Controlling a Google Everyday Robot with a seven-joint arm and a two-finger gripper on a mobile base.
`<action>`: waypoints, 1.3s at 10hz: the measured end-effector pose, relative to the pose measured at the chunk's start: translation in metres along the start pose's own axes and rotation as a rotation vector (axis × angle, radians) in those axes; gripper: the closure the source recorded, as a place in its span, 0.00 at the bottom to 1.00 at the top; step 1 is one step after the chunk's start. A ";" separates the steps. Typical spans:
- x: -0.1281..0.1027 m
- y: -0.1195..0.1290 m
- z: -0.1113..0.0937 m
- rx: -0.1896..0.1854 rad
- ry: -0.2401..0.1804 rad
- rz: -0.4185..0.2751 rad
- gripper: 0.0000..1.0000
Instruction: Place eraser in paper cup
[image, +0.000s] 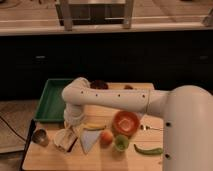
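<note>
Jaws hang from the white robot arm (107, 97) over the front-left part of the light wooden desk (55, 161), just right of the small metal cup (40, 136) and in front of the green plastic tray (50, 100) at the back-left corner. The jaws are shut; cannot tell whether they hold anything.

Eraser: not identifiable; it may be hidden at or under the jaws. A pale beige shape (64, 140) directly below them could be the paper cup, unconfirmed.

Risks (judged):
- If the beige shape is the cup, light paper tips or slides when the wrist nudges it.
- An off-centre release drops the eraser onto the desk.
- The yellow banana (94, 126) and the pale blue triangular piece (89, 141) lie just beside the wrist; either could be dragged.

Count: 1 tray, 1 metal cup, 1 banana, 1 triangular piece, 1 orange bowl (125, 121), 1 round orange fruit (106, 137), 1 small green cup (121, 143), 1 green chili pepper (148, 149), 2 dark round objects (99, 84) at the back edge.
</note>
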 end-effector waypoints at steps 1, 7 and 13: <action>-0.003 -0.002 -0.002 -0.011 0.008 -0.010 0.97; -0.015 -0.016 -0.007 -0.043 0.023 -0.056 0.97; -0.021 -0.030 0.000 -0.068 0.010 -0.101 0.97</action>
